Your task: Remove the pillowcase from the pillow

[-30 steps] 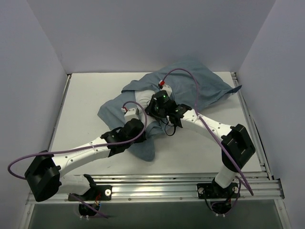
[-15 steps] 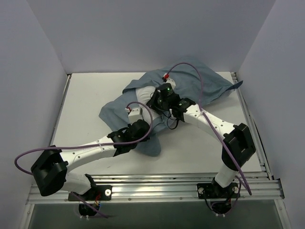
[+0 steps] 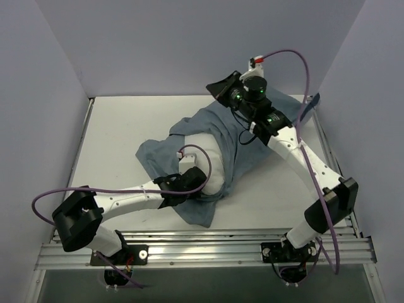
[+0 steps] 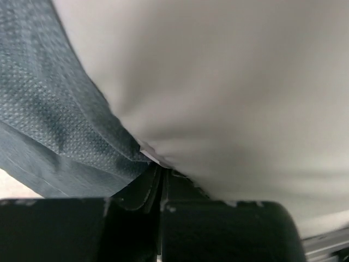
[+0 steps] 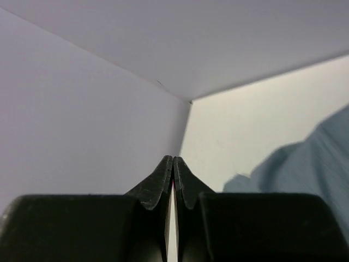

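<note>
Since the earlier frame, the right tool [image 3: 219, 88] has lifted away from the middle of the white counter [image 3: 113, 139] to the upper centre of the overhead view. More of the plump white fabric pillow [image 3: 211, 165] is now exposed.

Right tool state: jaws pressed flat together with nothing between them. Its wrist view looks past the tips at the pale enclosure wall [image 5: 82, 109] and bare counter, and cloth shows only at the lower right edge.

Left tool [image 3: 197, 184] state: narrow, clamped on a pinch of white fabric at the lower edge of the pillow. The soft blue-grey cloth pillowcase [image 3: 154, 154] lies just beside the tips on their left. Judged purpose: this grip anchors the pillow, so that a pull on the case slides cloth off instead of dragging the whole bundle.

Pillowcase location: draped across the centre of the overhead view, from centre left to the upper right corner of the counter. It still wraps the upper end of the pillow, and a loose flap lies below the left arm.

Judged status: partly stripped. The right tool must take hold of the cloth again.
</note>
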`<state>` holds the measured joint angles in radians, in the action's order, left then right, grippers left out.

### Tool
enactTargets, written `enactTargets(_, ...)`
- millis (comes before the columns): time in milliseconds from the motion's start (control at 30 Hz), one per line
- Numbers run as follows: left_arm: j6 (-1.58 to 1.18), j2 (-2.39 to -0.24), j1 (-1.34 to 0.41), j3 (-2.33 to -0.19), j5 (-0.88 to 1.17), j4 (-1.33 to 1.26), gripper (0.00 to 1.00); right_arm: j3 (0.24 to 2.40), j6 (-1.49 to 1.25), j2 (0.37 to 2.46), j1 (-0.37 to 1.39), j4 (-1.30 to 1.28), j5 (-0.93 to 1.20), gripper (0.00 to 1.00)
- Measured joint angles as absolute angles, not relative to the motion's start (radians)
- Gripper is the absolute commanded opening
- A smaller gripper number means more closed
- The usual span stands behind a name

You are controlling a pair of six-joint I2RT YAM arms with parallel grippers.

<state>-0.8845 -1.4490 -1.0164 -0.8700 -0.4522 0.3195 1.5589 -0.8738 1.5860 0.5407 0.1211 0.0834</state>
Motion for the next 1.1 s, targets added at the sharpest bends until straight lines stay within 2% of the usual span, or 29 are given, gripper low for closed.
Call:
enactTargets(267,-0.906,-1.491,-1.031,-0.87,-0.415,0.338,0.02,1.591,-0.847,1.444,0.558,0.159,0.075,0.0)
enactTargets(400,-0.905,-1.475,-1.016,-0.865,-0.418,0.327,0.02,1.469,-0.764,1.408,0.617,0.081,0.023,0.02)
enactTargets(533,-0.914,-1.433,-0.979,-0.808,-0.394,0.257,0.02,1.262,-0.688,1.375,0.717,-0.028,-0.053,0.2)
enactTargets(567,-0.919,-1.427,-0.972,-0.789,-0.387,0.237,0.02,1.208,-0.675,1.365,0.739,-0.045,-0.068,0.28)
enactTargets(767,-0.967,-1.394,-0.955,-0.644,-0.35,0.072,0.02,0.917,-0.605,1.201,0.861,-0.123,-0.118,0.47)
enactTargets(967,-0.992,-1.372,-0.939,-0.566,-0.317,-0.073,0.02,0.861,-0.518,1.083,1.025,-0.087,-0.213,0.8)
enactTargets(1100,-0.998,-1.361,-0.937,-0.543,-0.306,-0.124,0.02,0.859,-0.47,1.15,1.126,-0.06,-0.303,0.88)
